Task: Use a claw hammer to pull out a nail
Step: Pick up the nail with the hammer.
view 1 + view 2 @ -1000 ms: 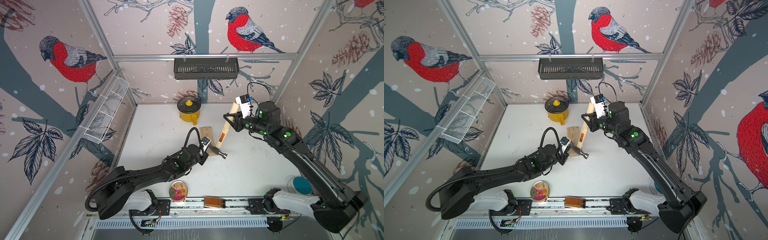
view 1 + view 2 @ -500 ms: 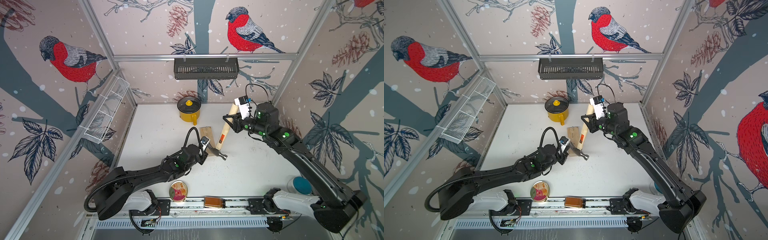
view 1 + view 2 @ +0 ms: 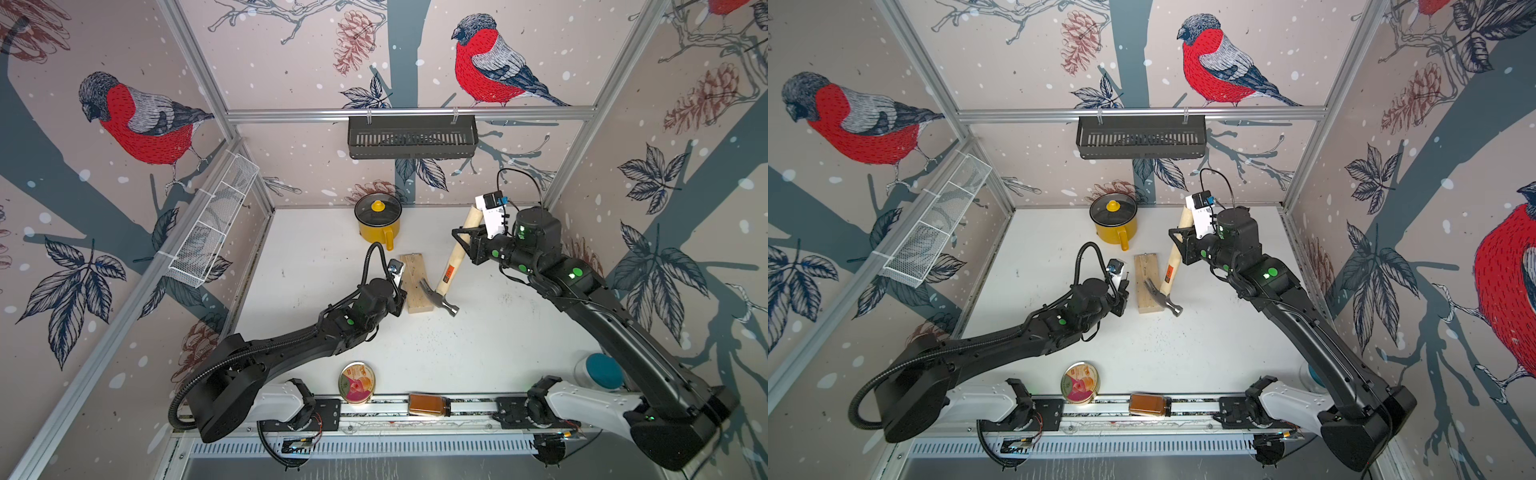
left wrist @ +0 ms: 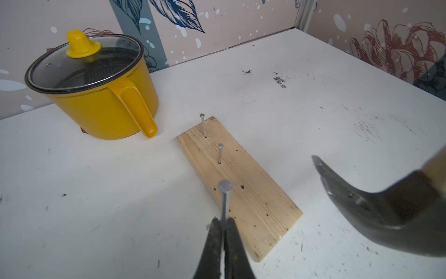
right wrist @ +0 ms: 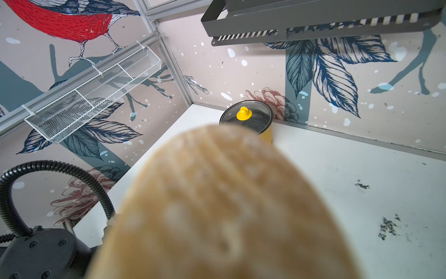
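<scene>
The claw hammer point(image 3: 441, 296) hangs tilted, its grey head point(image 3: 1163, 297) low over the near right corner of the wooden block point(image 3: 415, 282). My right gripper point(image 3: 468, 241) is shut on the upper part of the pale handle point(image 3: 1170, 266). In the right wrist view the handle's blurred butt end point(image 5: 224, 205) hides the jaws. My left gripper point(image 4: 223, 221) is shut on a loose nail point(image 4: 225, 200), just left of the block point(image 4: 241, 188). Two more nails point(image 4: 204, 125) point(image 4: 219, 153) stand upright in the block. The hammer's claw point(image 4: 337, 183) hangs over the block's right part.
A yellow pot point(image 3: 378, 224) with a glass lid stands behind the block. A round tin point(image 3: 356, 382) and an amber jar point(image 3: 428, 405) lie at the front rail. A blue-lidded tub point(image 3: 602, 370) sits front right. Baskets hang on the back point(image 3: 411, 137) and left point(image 3: 212, 232) walls.
</scene>
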